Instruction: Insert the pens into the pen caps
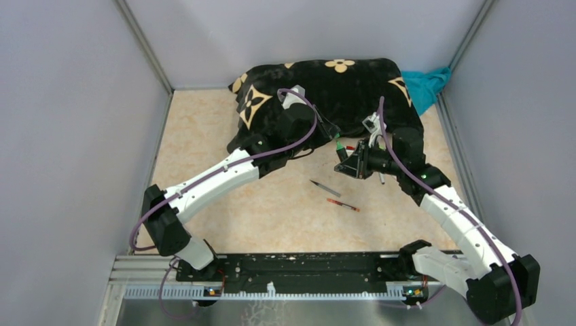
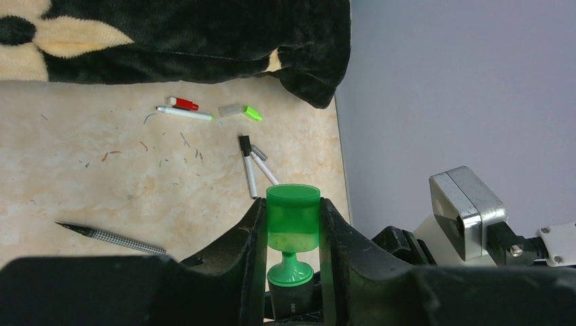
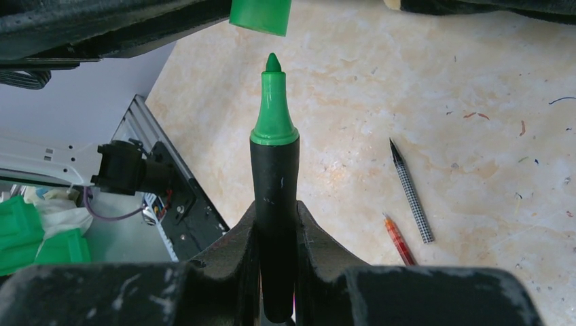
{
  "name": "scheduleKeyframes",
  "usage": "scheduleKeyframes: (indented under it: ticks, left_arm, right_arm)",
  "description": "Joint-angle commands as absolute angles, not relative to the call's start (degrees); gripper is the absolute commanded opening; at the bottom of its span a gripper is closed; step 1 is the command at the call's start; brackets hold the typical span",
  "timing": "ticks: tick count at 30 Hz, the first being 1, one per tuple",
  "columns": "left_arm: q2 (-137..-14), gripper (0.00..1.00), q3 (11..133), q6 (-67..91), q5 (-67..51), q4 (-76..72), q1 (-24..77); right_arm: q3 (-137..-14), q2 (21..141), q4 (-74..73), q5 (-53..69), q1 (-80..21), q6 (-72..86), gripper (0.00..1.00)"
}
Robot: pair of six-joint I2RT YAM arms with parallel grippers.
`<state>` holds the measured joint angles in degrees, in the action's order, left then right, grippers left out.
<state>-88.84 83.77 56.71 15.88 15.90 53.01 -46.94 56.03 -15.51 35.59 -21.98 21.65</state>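
Farthest out from the black blanket (image 1: 339,88) with cream flower motifs, on the bare beige table (image 1: 204,136), lies a red pen (image 1: 342,204). A grey checked pen (image 1: 325,188) lies just beside it, one step closer to the blanket's hem, and the two are apart and roughly parallel.

Closer again to the hem, my right gripper (image 3: 275,214) has its jaws drawn narrow and clamped on the barrel of the black marker (image 3: 274,183). The marker's bare green tip points away from my wrist.

In line with that tip is my left gripper (image 2: 292,207), its fingers (image 2: 255,224) pressed to both sides of the translucent green cap (image 2: 293,217). Cap and tip are near each other, and in the right wrist view a strip of table shows between them.

Just off the hem lie two slim pens (image 2: 248,170) crossing at one end. Past them are a white pen (image 2: 183,113), a short red piece (image 2: 183,103) just beside it, and a pale stub with a bright green end (image 2: 241,111).

Beyond the blanket's far right corner a teal cloth (image 1: 428,85) is bunched against the wall
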Motion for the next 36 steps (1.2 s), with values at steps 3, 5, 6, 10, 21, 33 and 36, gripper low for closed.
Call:
scheduleKeyframes:
  ticks: [3,5,6,10,21,33,36]
  left_arm:
    - [-90.16,0.0,85.7,58.01,16.92,16.56,53.35]
    - [-90.38,0.0,85.69,58.03,16.54,16.37,53.35]
    - [-90.47,0.0,85.69,58.05,16.51,16.44,53.35]
    - [-90.72,0.0,85.69,58.1,16.39,16.66,53.35]
    - [-91.4,0.0,86.32,57.61,14.17,16.7,53.44]
    - [-94.98,0.0,92.0,52.73,18.76,22.6,57.76]
    - [-96.23,0.0,94.07,50.97,19.55,23.87,58.71]
  right_arm:
    - [-50.55,57.05,-12.02,35.24,-22.35,23.01,0.0]
    - [-50.82,57.27,-11.75,34.98,-22.39,23.23,0.0]
    - [-51.0,57.42,-11.55,34.98,-22.4,23.38,0.0]
    - [-52.14,58.11,-11.19,34.85,-22.39,23.23,0.0]
    - [-53.39,59.75,-10.73,33.85,-22.4,25.05,0.0]
    - [-56.7,63.31,-8.26,31.62,-22.44,28.47,0.0]
    - [-56.14,63.41,-6.51,30.77,-22.75,26.92,0.0]
